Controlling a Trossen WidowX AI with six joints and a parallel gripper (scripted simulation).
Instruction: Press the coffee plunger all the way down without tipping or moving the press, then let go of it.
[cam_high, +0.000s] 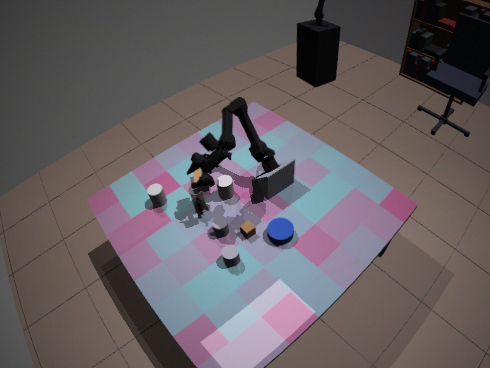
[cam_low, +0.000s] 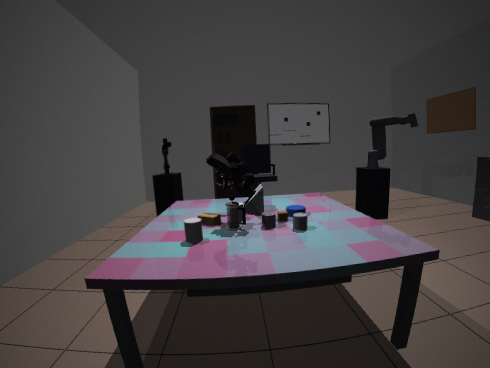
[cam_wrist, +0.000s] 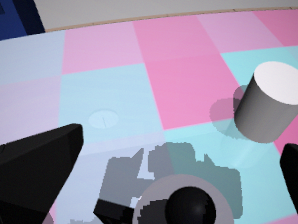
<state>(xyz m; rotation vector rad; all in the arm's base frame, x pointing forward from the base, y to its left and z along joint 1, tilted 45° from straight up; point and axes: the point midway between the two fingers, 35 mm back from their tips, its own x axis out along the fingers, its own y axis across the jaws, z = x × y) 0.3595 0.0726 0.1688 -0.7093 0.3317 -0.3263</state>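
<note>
Hand (cam_wrist: 166, 183) spread wide, holding nothing, above black round plunger knob (cam_wrist: 189, 212) of glass coffee press (cam_low: 234, 214); should lift straight up, avoiding side contact.

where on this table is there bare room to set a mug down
Roomiest is the near end of the checkered table, past the nearest grey cylinder. The right side beyond the blue round disc is also free. It is crowded mid-table: the coffee press under the open gripper, more grey cylinders, a small brown block and the upright grey panel in front of the arm's base.
</note>
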